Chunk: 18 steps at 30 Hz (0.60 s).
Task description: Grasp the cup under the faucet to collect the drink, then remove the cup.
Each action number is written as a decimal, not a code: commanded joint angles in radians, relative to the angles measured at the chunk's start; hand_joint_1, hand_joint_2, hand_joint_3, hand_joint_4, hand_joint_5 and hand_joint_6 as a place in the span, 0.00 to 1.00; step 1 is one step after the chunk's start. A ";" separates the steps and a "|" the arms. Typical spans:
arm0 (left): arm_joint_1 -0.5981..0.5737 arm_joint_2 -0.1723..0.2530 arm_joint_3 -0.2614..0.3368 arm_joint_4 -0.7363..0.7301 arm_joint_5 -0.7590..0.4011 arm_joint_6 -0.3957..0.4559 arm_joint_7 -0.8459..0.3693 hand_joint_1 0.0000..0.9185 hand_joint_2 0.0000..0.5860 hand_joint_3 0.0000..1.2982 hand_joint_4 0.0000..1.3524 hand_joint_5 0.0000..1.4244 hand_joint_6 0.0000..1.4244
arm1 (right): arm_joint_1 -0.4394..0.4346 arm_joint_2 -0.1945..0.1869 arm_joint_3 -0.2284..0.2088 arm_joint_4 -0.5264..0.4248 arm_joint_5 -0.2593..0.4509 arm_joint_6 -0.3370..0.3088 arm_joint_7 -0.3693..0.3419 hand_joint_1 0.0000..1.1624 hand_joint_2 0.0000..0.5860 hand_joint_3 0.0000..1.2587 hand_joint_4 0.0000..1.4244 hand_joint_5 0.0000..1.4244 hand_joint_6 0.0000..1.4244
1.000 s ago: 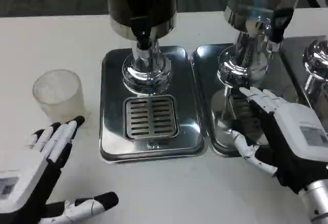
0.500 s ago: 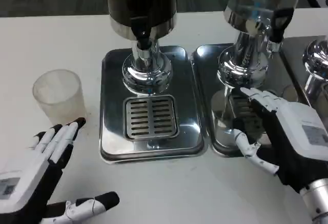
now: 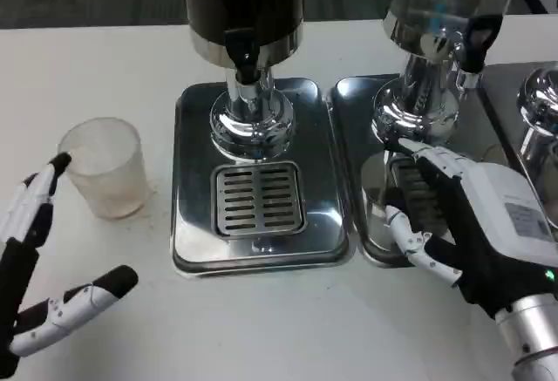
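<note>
A clear cup (image 3: 375, 196) stands on the right drip tray (image 3: 349, 111), below the right dispenser's black tap (image 3: 475, 39). It is see-through and hard to make out. My right hand (image 3: 475, 224) reaches around it from the right. Its fingers (image 3: 432, 161) are spread past the far side and its thumb (image 3: 418, 255) lies at the near side. Whether they press on the cup I cannot tell. A frosted cup (image 3: 103, 167) sits on the table at the left. My left hand (image 3: 30, 259) is open beside it, one fingertip close to its rim.
The left dispenser (image 3: 244, 15) stands on its own steel tray with a slotted grate (image 3: 259, 198). A third chrome pedestal (image 3: 539, 106) is at the right edge. Bare white table lies along the front.
My left hand has drawn back left, its fingers now level with the frosted cup. My right hand has crept left and forward, further around the clear cup.
</note>
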 commanded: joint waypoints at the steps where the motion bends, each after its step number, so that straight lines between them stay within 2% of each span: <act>1: -0.052 0.010 0.028 0.060 -0.027 -0.042 0.020 0.00 0.04 0.00 0.00 0.01 0.08 | 0.004 0.020 0.004 -0.024 -0.011 0.012 -0.012 0.30 0.84 0.18 0.14 0.13 0.11; 11: -0.212 0.026 0.064 0.253 -0.089 -0.047 0.014 0.00 0.00 0.00 0.00 0.03 0.11 | 0.004 0.046 0.008 -0.025 -0.019 0.014 -0.025 0.30 0.84 0.20 0.15 0.13 0.12; 18: -0.330 0.062 0.042 0.414 -0.111 -0.051 -0.006 0.00 0.00 0.00 0.00 0.04 0.11 | -0.010 0.064 0.016 -0.013 -0.021 0.010 -0.029 0.30 0.84 0.21 0.16 0.14 0.12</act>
